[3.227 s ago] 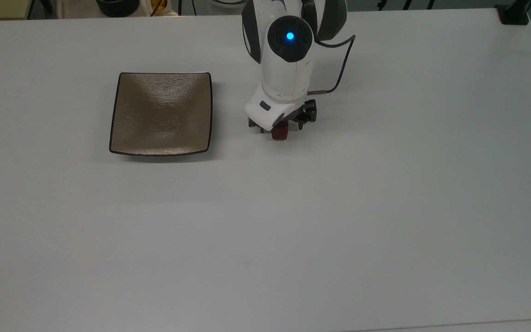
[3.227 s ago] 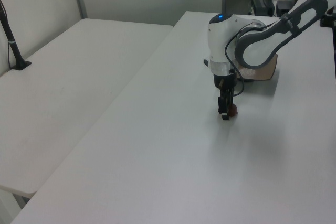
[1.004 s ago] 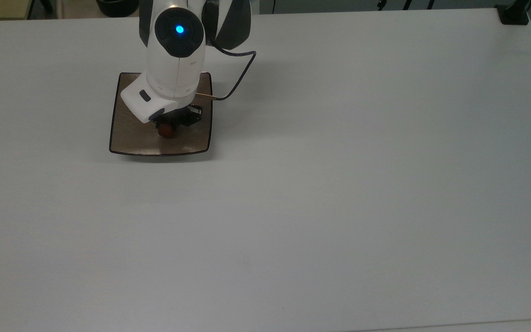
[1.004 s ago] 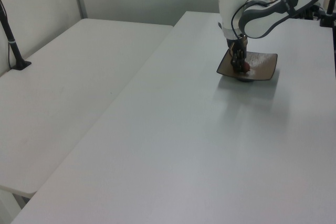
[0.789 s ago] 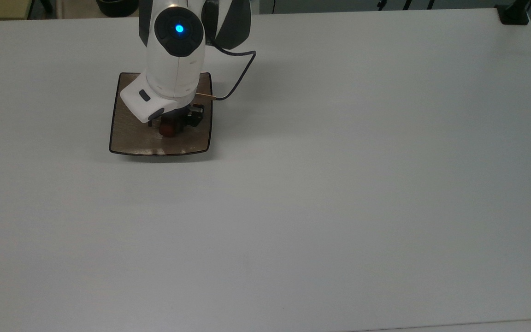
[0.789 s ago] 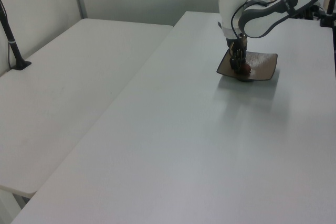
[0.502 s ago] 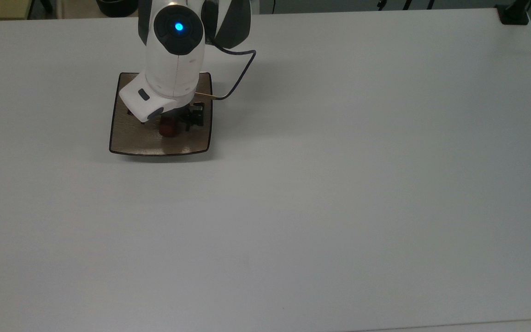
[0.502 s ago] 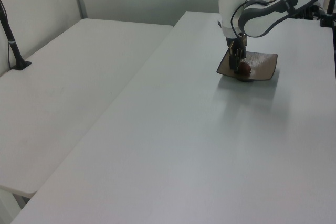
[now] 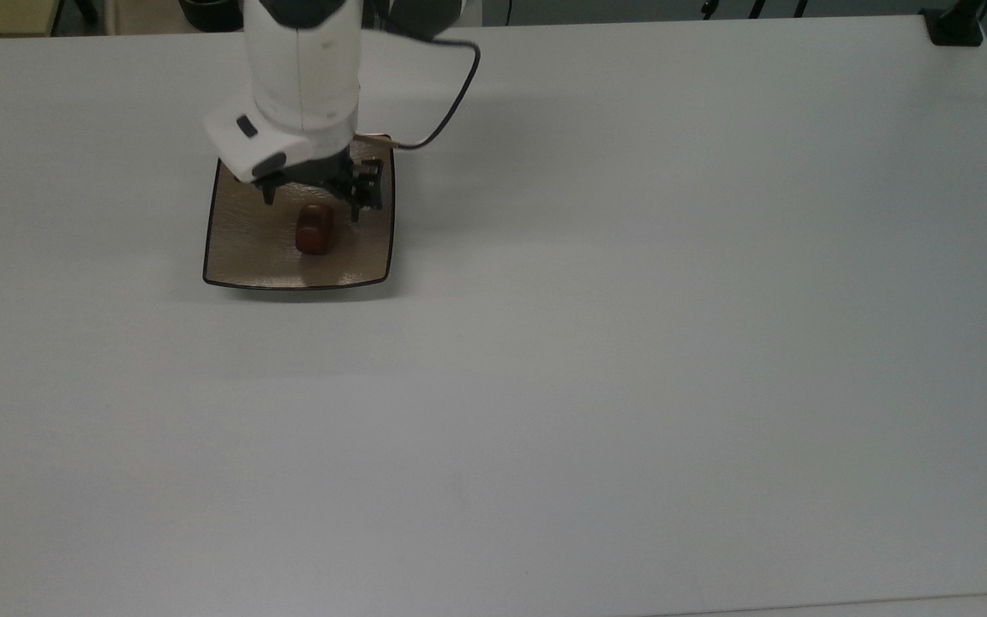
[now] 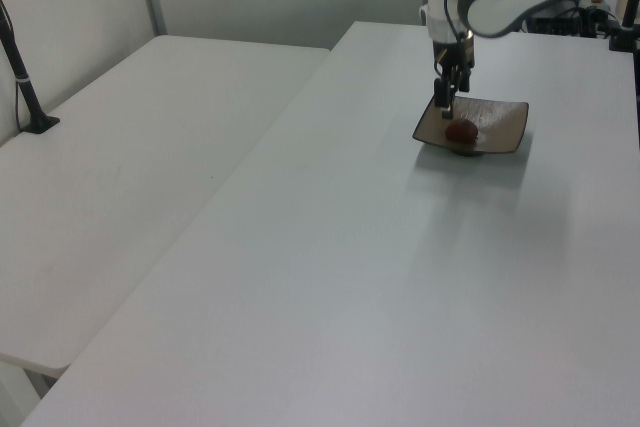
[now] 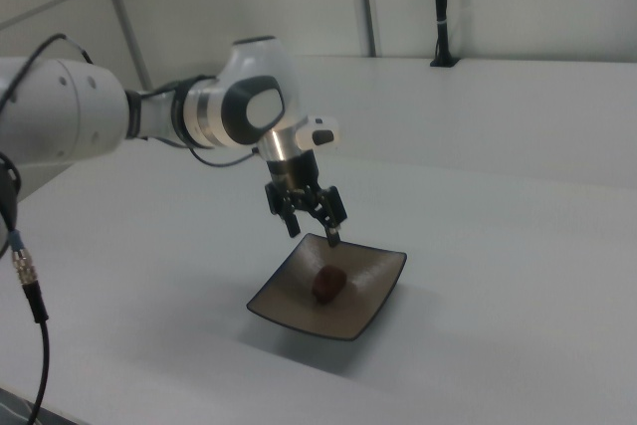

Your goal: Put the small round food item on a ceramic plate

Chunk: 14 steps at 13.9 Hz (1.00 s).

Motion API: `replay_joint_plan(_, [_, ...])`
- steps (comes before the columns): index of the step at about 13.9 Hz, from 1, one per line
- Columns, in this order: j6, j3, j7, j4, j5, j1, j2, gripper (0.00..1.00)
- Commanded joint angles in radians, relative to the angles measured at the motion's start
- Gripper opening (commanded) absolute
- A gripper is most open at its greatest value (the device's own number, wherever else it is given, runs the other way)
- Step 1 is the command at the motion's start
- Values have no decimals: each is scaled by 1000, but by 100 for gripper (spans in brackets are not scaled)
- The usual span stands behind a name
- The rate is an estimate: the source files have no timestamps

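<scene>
The small round food item [image 9: 314,230] [image 10: 461,132] [image 11: 327,283], a dark red-brown lump, lies alone near the middle of the square brown ceramic plate [image 9: 241,253] [image 10: 505,127] [image 11: 373,301]. My gripper [image 9: 312,199] [image 10: 446,102] [image 11: 313,231] hangs a short way above the lump, open, with nothing between its fingers [image 11: 332,230]. In the top view the arm's white wrist covers the plate's far edge.
The plate sits on a wide white table [image 9: 631,343]. A black cable [image 9: 451,94] loops from the arm over the table beside the plate. A second white table [image 10: 130,167] stands at the left view's left, with a black post [image 10: 25,87] on it.
The fingers have let go of the food item, which now rests on the plate. The gripper has risen up off it, fingers apart.
</scene>
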<state>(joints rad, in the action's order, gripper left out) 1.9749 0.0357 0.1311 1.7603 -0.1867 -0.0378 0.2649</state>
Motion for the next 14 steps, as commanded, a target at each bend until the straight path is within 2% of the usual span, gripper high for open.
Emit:
replay_joint_plan(1, [-67, 3, -7, 11, 146, 6, -96, 100])
replay_joint_plan(5, [-122, 4, -7, 18, 245, 25, -165, 100])
replay_joint_plan(9, [-196, 6, -10, 41, 250, 99, -282, 100])
replay_joint_plan(14, [-189, 10, -2, 44, 239, 122, -319, 100])
